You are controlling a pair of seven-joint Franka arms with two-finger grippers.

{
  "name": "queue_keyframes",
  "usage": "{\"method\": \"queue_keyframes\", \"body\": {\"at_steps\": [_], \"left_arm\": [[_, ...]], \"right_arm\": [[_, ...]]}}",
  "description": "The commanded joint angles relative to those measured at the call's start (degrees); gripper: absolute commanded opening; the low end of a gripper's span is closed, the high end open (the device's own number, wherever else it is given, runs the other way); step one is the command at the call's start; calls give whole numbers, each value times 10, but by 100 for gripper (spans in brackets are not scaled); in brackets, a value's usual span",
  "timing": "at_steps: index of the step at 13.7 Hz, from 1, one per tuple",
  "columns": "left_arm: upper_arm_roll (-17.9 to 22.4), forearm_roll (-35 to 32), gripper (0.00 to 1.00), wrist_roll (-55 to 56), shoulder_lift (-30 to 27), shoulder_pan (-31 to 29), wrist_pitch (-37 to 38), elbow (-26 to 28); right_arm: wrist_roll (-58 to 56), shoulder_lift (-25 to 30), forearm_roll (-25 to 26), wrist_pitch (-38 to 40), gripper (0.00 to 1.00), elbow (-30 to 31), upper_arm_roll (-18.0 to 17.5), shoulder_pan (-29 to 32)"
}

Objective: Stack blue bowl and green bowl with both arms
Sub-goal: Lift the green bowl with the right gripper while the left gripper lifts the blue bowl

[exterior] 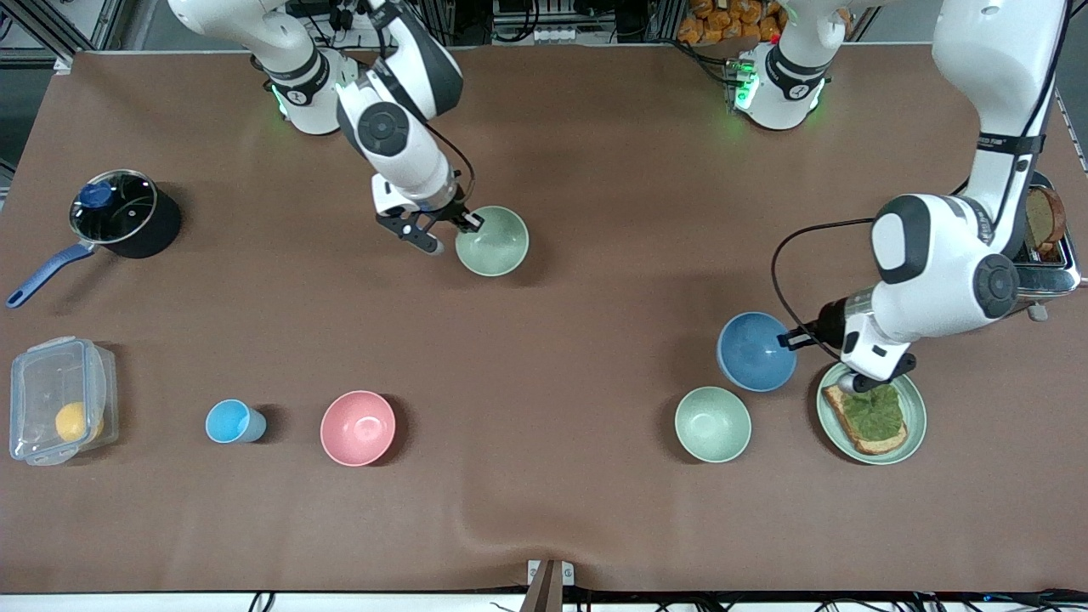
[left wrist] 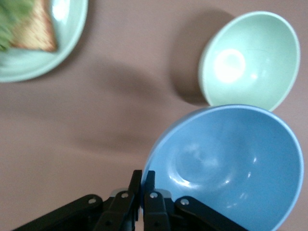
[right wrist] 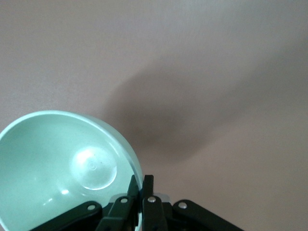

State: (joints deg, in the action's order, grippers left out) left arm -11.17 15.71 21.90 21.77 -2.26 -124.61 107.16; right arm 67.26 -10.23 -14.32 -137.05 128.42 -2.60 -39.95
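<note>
Front view | left gripper [exterior: 790,340] grasping blue bowl [exterior: 755,351] rim; right gripper [exterior: 470,223] grasping green bowl [exterior: 493,241] rim

On the front view's clock face, the blue bowl [exterior: 755,353], rim in the left end effector [exterior: 790,340], has a second bowl [exterior: 712,423] at seven o'clock and the toast plate [exterior: 916,425] at four. The green bowl [exterior: 493,242], rim in the right end effector [exterior: 470,223], is well apart at ten o'clock, over the worktop [exterior: 595,510].

A lidded pot [exterior: 119,214], a clear container [exterior: 58,399] holding a yellow fruit [exterior: 74,421], a light-blue cup [exterior: 232,422] and a pink bowl [exterior: 358,427] sit toward the right arm's end of the brown worktop [exterior: 595,510]. Toward the left arm's end stand a toaster [exterior: 1050,246] and a green plate [exterior: 914,425] with toast [exterior: 875,421].
</note>
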Motion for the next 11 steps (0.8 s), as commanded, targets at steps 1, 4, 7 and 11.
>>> {"method": "queue_keyframes", "body": {"at_steps": [1,4,7,11], "left_arm": [[-24,7,0,65,-28,3,-5,19],[-25,6,0,75,-29,4,-8,19],[-25,5,0,75,-29,4,-8,20],[-25,5,0,75,-28,4,-8,20]], "right_arm": [[65,-48,9,-9,0,-47,8,-32],[122,-88,10,-86,0,-52,8,-63],[161,-114,10,-122,0,-57,10,-84],[183,-137,10,-146,0,-65,12,-101]]}}
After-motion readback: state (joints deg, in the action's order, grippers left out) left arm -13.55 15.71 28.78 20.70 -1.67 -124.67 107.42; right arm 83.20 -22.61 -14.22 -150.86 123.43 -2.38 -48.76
